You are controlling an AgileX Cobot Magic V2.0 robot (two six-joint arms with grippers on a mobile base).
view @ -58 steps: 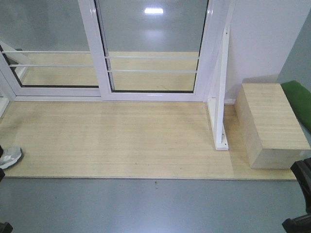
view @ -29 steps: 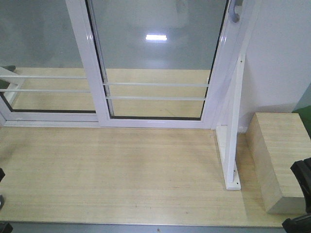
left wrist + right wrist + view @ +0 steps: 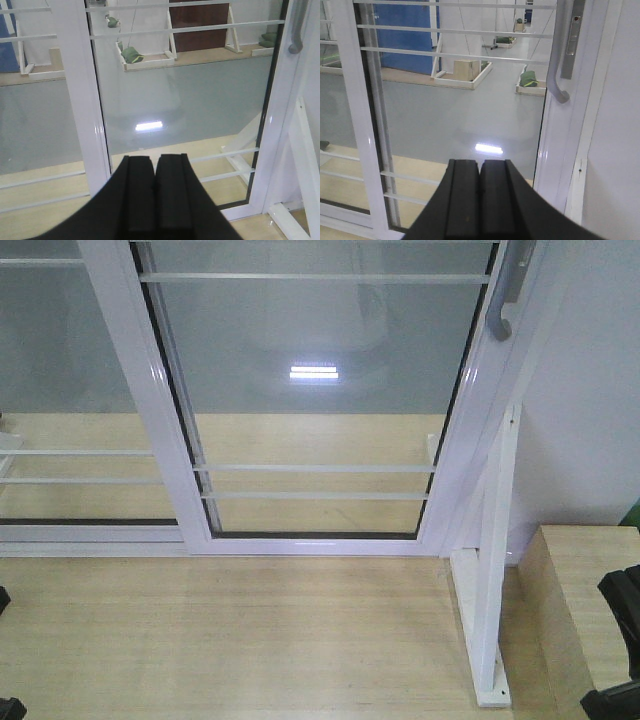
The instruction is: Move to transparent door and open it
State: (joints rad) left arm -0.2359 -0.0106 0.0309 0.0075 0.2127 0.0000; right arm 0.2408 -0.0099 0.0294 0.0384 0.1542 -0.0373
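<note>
Close in front of the transparent door (image 3: 320, 390), which seems shut, the left gripper (image 3: 154, 200) and right gripper (image 3: 480, 200) are both clenched empty, short of the handle (image 3: 553, 75) on its right stile, so grasping and sliding remain.

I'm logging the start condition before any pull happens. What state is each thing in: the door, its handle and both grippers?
transparent door: shut, slid fully to the right.
handle: untouched, no gripper on it.
left gripper: shut, holding nothing, short of the door.
right gripper: shut, holding nothing, below and left of the handle in its wrist view.
</note>
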